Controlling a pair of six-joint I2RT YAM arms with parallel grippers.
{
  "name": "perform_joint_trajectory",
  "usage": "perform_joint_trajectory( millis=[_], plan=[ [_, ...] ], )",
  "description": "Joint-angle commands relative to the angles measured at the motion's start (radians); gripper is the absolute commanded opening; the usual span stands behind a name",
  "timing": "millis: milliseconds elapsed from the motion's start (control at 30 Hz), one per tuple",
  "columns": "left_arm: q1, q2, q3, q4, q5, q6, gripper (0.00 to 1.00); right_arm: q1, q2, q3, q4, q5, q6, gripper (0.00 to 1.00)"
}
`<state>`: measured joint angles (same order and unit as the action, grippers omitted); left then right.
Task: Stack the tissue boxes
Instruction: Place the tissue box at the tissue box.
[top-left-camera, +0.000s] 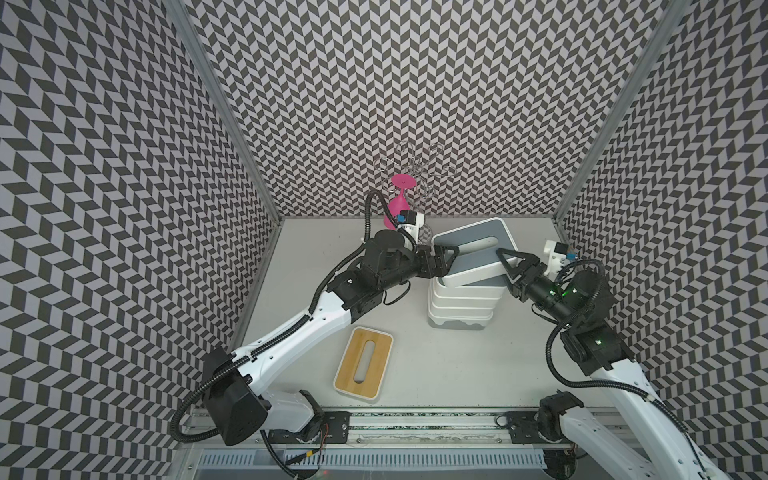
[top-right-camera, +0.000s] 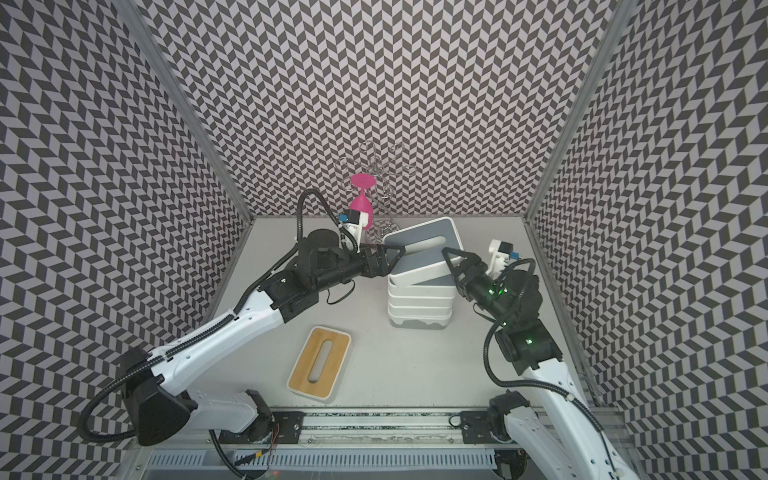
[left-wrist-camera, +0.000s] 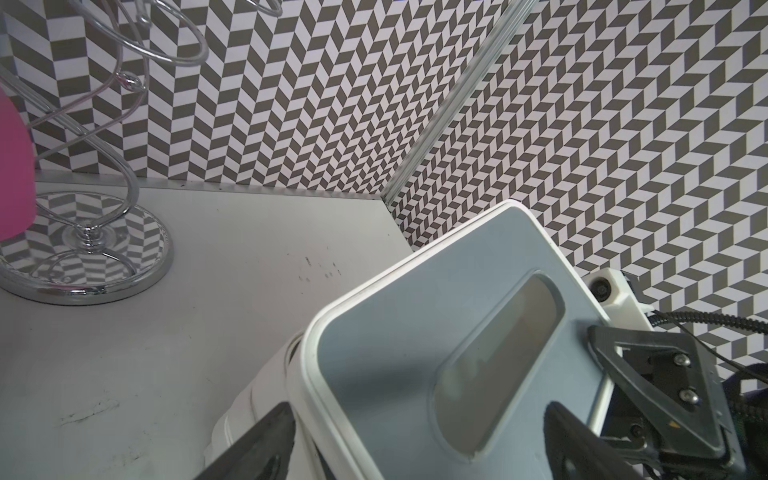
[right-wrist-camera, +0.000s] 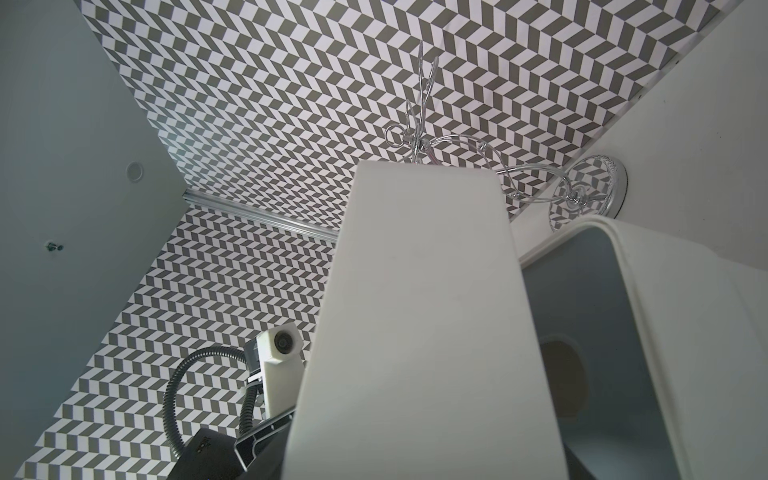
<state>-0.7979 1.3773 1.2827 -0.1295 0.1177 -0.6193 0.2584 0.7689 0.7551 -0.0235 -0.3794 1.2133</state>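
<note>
Grey-lid box (top-left-camera: 469, 249) atop stack (top-left-camera: 461, 307), tilted, not flush; long axis runs gripper to gripper. Left gripper (top-left-camera: 449, 262) at one end, jaws wide; right gripper (top-left-camera: 509, 270) at opposite end, jaws partly open. Grip on left: none; on right: cannot tell. Bamboo-lid box (top-left-camera: 363, 359) front-left of stack, nearer left arm.

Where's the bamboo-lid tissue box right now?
In both top views the bamboo-lid tissue box lies flat on the table near the front rail, on the robot's left, apart from the stack of boxes.

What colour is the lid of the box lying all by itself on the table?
The lone box's lid is bamboo tan; clearest in a top view.
</note>
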Motion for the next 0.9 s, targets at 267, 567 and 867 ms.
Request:
perform_joint_trajectory(
  millis=[267, 567, 867],
  plan=[
    [-0.051, 0.062, 0.101, -0.107, -0.198, 0.047, 0.88, -0.005, 0.008, 0.049, 0.024, -0.01, -0.051, 0.81],
    [-0.056, 0.073, 0.098, -0.127, -0.254, 0.051, 0.83, -0.005, 0.008, 0.068, -0.027, -0.009, -0.087, 0.87],
    [-0.06, 0.089, 0.106, -0.151, -0.299, 0.054, 0.8, -0.005, 0.009, 0.096, -0.1, 0.027, -0.135, 0.92]
  ],
)
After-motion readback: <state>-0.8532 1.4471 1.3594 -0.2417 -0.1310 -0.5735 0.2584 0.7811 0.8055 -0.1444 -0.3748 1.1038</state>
